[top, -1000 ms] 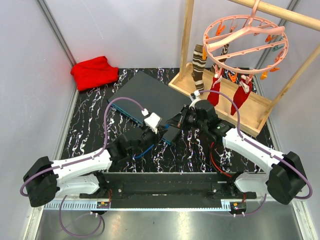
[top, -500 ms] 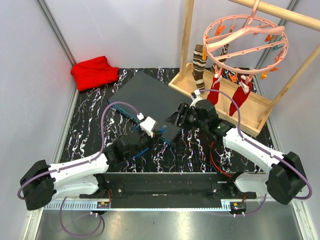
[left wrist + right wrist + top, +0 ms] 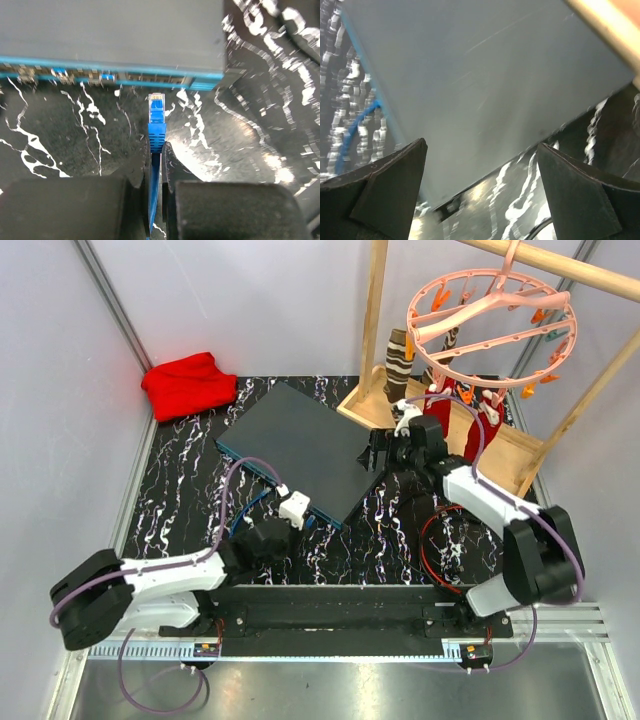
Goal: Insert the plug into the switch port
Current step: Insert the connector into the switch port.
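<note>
- Lying at the table's far-left corner is a red cloth.
- The left gripper has its fingers pressed together on a blue cable, pinching it just behind the plug.
- The plug has a clear tip and points at the switch's front edge, just short of the sockets and not touching.
- The switch is a flat dark grey box with a thin teal front edge. It lies angled at mid-table.
- The right gripper hangs over the switch's right corner with its fingers spread wide and nothing between them.
- A wooden rack stands to the right.
</note>
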Controlling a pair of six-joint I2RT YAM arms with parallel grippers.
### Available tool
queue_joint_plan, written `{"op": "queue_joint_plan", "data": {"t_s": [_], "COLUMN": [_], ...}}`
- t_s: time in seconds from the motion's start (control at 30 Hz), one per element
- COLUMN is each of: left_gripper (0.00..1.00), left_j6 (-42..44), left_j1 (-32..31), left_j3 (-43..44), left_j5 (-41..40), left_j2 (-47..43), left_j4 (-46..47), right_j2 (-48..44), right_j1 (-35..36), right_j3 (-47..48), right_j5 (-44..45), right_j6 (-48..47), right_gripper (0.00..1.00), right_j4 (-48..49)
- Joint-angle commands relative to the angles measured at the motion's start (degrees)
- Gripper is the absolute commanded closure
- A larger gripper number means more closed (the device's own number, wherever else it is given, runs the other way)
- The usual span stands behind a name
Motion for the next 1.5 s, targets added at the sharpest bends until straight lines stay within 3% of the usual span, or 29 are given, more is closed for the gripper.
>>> {"op": "queue_joint_plan", "data": {"t_s": [0.0, 0.47, 0.93, 1.47], "left_gripper": [1.00, 1.00, 1.00, 1.00], "left_j6": [-0.9, -2.6, 1.4, 4.9], "left_j1": [-0.1, 2.4, 6.1, 6.0], "left_j3": [-1.1, 2.1, 6.6, 11.1], "left_j5": [-2.4, -1.6, 2.0, 6.0], "left_j2": [4.2, 16.4, 20.1, 22.1], "left_j4": [6.8, 11.4, 11.6, 7.7], "right_j2": [5.5, 16.3, 20.6, 23.2], "right_j1": [-1.9, -4.9, -5.6, -5.7], "right_j3": [3.7, 8.6, 10.4, 12.4], "right_j5": [-4.2, -9.2, -11.7, -14.0], "right_j6": [-9.2, -13.0, -15.0, -16.7], "right_gripper": [0.00, 0.00, 0.00, 0.00], "right_j4": [6.1, 9.7, 8.9, 6.7]}}
